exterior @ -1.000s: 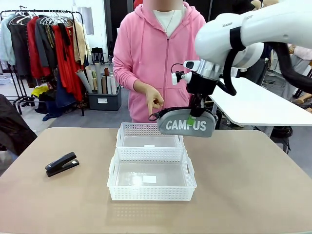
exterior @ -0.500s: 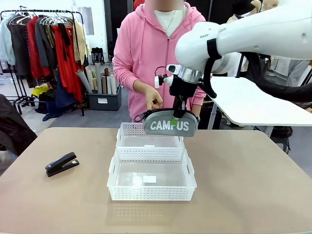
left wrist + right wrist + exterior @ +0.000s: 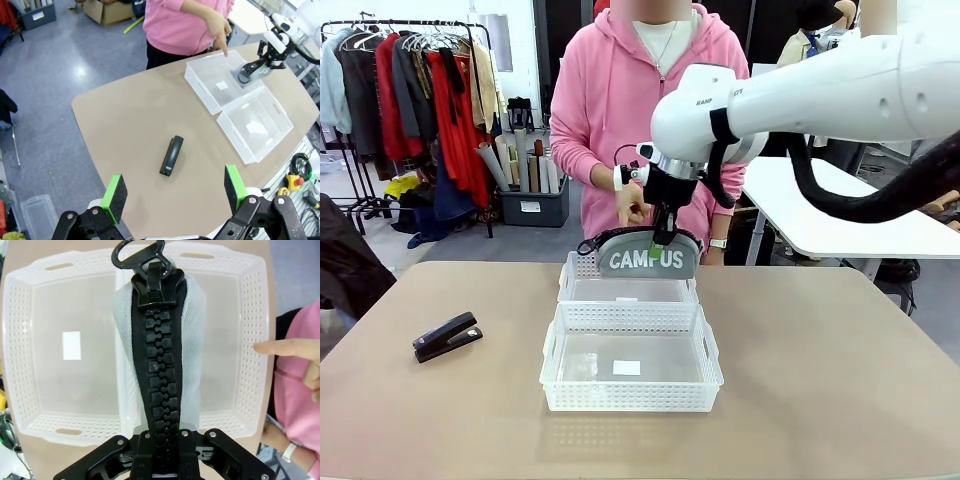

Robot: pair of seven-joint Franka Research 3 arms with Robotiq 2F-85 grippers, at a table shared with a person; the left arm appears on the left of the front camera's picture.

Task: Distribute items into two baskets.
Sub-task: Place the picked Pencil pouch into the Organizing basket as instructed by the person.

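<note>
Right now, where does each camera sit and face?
Front: fixed between the arms, facing the person across the table; right claw holds the pouch above the baskets.
Left wrist: high up, looking down at the stapler; its open left claw below.
Right wrist: looking down the pouch's zip into the baskets; right claw below.
Shared: all three show the pouch.

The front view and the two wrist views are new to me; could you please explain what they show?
Two white robot arms share a table with a person. The front view looks across it; each wrist view looks along one arm's fingers. The right end effector is shut on a grey CAMPUS pouch, held above two white baskets, the near basket and the far basket. The left end effector is open, high over a black stapler. The person's hand points down towards the far basket.
</note>
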